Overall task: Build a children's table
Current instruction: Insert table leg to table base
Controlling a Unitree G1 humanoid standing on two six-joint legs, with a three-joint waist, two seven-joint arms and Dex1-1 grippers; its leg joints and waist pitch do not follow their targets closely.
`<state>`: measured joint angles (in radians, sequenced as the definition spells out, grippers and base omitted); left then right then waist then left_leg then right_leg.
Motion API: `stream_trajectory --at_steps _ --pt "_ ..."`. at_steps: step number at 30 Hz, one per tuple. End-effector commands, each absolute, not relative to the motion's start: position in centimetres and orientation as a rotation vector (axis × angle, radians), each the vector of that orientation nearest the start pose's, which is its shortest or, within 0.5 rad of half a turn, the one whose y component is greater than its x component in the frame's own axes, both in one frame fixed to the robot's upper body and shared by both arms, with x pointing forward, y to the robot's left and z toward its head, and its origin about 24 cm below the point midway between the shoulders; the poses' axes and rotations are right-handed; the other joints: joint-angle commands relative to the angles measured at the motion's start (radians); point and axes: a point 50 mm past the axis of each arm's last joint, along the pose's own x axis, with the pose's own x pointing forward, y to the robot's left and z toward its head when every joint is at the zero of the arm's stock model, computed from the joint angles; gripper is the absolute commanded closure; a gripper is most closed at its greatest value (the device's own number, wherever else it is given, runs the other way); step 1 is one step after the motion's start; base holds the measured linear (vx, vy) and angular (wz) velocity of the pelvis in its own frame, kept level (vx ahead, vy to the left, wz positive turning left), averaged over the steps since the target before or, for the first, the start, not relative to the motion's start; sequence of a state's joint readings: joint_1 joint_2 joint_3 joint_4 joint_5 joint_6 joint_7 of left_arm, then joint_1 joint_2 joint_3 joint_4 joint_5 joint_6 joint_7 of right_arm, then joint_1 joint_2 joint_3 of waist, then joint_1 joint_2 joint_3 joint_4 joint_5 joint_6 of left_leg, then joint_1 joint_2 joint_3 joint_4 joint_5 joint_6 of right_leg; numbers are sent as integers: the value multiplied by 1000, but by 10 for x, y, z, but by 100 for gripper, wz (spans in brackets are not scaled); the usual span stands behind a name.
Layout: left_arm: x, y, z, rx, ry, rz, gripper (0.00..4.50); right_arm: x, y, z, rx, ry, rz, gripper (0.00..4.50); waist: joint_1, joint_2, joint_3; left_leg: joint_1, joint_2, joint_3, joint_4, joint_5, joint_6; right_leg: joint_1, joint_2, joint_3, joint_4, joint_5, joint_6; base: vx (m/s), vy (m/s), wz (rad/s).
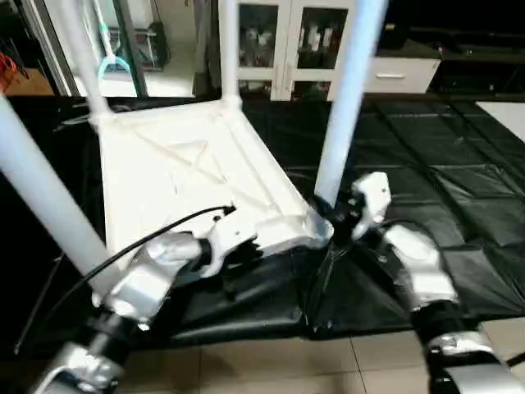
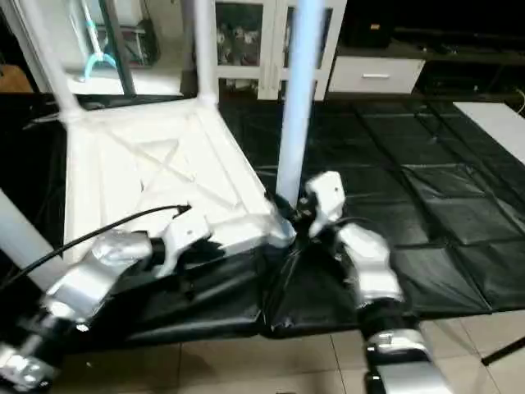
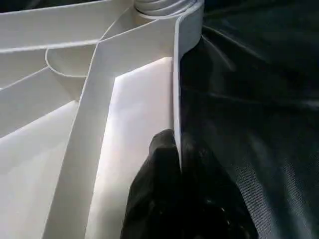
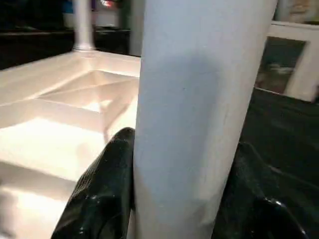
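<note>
The children's table top (image 1: 180, 180) lies upside down on the black mat, its ribbed underside facing up. Three white legs stand in its corner sockets: far left (image 1: 82, 57), far right (image 1: 228, 49) and near left. My left gripper (image 1: 238, 256) is shut on the top's near rim (image 3: 175, 89), with one black finger (image 3: 159, 189) inside the rim and the other outside. My right gripper (image 1: 332, 209) is shut on the near right leg (image 4: 199, 114) just above its socket, a finger (image 4: 99, 194) on each side of the tube.
A black mat (image 1: 443, 180) covers a raised work table under and to the right of the table top. Its near edge is above beige tiles (image 1: 287, 361). A white glass-door cabinet (image 1: 279, 41) and a low white drawer unit (image 1: 402, 74) stand behind.
</note>
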<state>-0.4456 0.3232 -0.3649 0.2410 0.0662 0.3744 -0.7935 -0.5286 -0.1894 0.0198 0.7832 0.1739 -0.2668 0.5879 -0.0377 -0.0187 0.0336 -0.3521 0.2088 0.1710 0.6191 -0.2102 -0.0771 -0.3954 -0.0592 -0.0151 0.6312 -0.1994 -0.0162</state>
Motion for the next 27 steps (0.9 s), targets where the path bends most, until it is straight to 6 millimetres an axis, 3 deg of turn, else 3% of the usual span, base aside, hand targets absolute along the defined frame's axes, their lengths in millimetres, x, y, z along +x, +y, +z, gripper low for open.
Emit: stream_trajectory --at_steps 1,4,7,9,10,12,13,15,17,19,23,24,27 --pt "309 95 68 462 344 -957 450 316 -158 -8 -105 259 489 262 -3 14 -45 1 6 1 -75 -236 11 33 -41 19 -83 -162 -232 0 0 0" --pt "326 81 74 407 338 -759 450 325 -156 -3 -111 204 308 262 0 13 -49 5 2 5 -71 -228 12 31 -39 19 -84 -139 -230 0 0 0" --pt "345 73 85 367 308 -549 450 332 -153 1 -53 164 122 262 6 14 -51 -1 0 6 -68 -197 22 34 -38 21 -80 -86 -227 0 0 0" --pt "352 73 91 354 285 -479 450 334 -152 4 -19 136 51 263 12 14 -59 -13 -4 3 -64 -128 49 47 -38 20 -67 32 -230 0 0 0" --pt "354 73 92 356 279 -463 450 335 -151 5 -8 126 36 263 6 9 -61 -28 -7 -1 -62 -80 71 59 -40 19 -58 103 -233 0 0 0" --pt "357 76 97 363 263 -438 450 337 -149 14 47 56 19 264 3 20 -63 -20 -3 2 -56 -60 117 49 -41 17 -57 167 -265 0 0 0" --pt "358 79 98 364 261 -430 450 338 -148 18 68 25 23 264 3 18 -64 -21 -3 3 -55 -57 128 51 -40 17 -55 184 -271 0 0 0" --pt "357 81 97 369 269 -435 450 339 -147 20 113 8 26 264 0 18 -63 -30 -3 2 -54 -36 151 54 -40 15 -50 214 -280 0 0 0" --pt "353 82 92 380 288 -482 450 341 -145 21 180 6 35 264 -19 24 -61 -31 -1 -2 -57 -64 162 54 -42 10 -54 163 -288 0 0 0" --pt "351 79 89 395 282 -540 450 343 -145 24 197 -5 47 264 -29 22 -61 -31 2 0 -54 -72 166 53 -43 12 -56 153 -302 0 0 0" --pt "337 77 79 453 291 -712 450 353 -149 41 236 -48 139 264 -22 31 -59 -25 9 1 -54 -58 188 49 -46 11 -55 149 -334 0 0 0" --pt "331 79 75 467 299 -782 450 358 -153 54 221 -84 212 264 -21 30 -59 -24 10 3 -54 -58 189 47 -46 11 -55 145 -336 0 0 0" --pt "323 82 73 499 270 -873 450 365 -164 77 193 -166 299 264 -1 31 -59 -19 15 5 -54 -56 189 45 -48 12 -54 130 -342 0 0 0"
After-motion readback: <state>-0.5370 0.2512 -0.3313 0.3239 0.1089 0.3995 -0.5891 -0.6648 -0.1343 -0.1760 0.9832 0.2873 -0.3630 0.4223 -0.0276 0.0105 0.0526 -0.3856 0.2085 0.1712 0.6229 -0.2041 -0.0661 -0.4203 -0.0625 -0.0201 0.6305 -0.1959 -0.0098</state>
